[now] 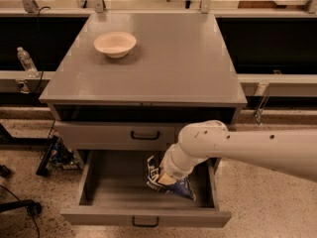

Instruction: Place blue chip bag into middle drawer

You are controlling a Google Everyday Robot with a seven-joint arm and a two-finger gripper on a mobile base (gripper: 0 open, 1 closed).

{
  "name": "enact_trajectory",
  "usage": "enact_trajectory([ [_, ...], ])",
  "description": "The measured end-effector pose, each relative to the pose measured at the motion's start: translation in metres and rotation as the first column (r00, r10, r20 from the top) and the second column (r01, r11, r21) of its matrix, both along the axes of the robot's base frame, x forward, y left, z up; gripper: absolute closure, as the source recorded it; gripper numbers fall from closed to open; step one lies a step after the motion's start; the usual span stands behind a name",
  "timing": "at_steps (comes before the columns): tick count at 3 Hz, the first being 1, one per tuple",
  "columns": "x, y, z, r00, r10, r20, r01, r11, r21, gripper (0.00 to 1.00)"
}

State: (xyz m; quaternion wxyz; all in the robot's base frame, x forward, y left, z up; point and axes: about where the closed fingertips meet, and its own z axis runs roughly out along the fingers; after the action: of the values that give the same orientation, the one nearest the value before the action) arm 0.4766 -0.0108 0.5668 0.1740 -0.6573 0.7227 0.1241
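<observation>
I see the blue chip bag (171,182) down inside the middle drawer (146,216), toward its right half. It is dark-blue crinkled foil with white print, tilted, its upper end showing to the left of my gripper (166,175) and its lower corner pointing toward the drawer's front right. The drawer is pulled fully out, a wide shallow grey tray with a flat front and 1 small dark handle, below the closed front above.
</observation>
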Motion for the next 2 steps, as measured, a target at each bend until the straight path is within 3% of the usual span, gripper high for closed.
enact_trajectory([
  [2, 0.018, 0.007, -0.057, 1.0000, -0.003, 0.007, 0.002, 0.999, 0.054, 1.00],
])
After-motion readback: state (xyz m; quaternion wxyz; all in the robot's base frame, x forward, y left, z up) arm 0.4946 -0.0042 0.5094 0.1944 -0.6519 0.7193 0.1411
